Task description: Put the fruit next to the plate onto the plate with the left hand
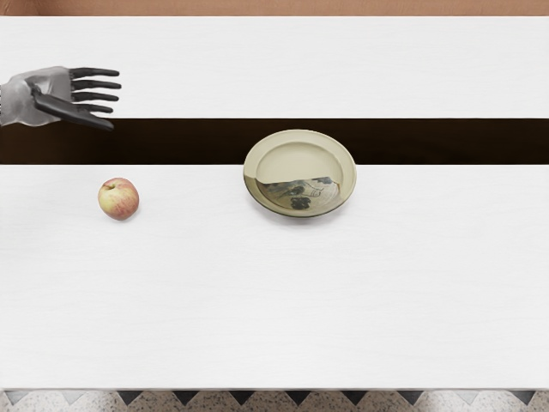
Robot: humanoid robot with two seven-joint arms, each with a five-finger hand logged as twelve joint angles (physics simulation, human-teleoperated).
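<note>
The round red-and-yellow apple (pixel 118 198) rests on the white table surface (pixel 274 292), left of the shallow cream ceramic plate (pixel 299 172) and clearly apart from it. The plate sits centrally, its far rim overlapping a dark band across the table. The grey-and-black five-finger left hand (pixel 69 94) hovers at the far left, beyond the apple, fingers extended and spread, holding nothing. Risk: the apple is round and may roll if fingers strike it off-centre before closing.

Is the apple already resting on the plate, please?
No, the apple lies on the table left of the plate, apart from it.
</note>
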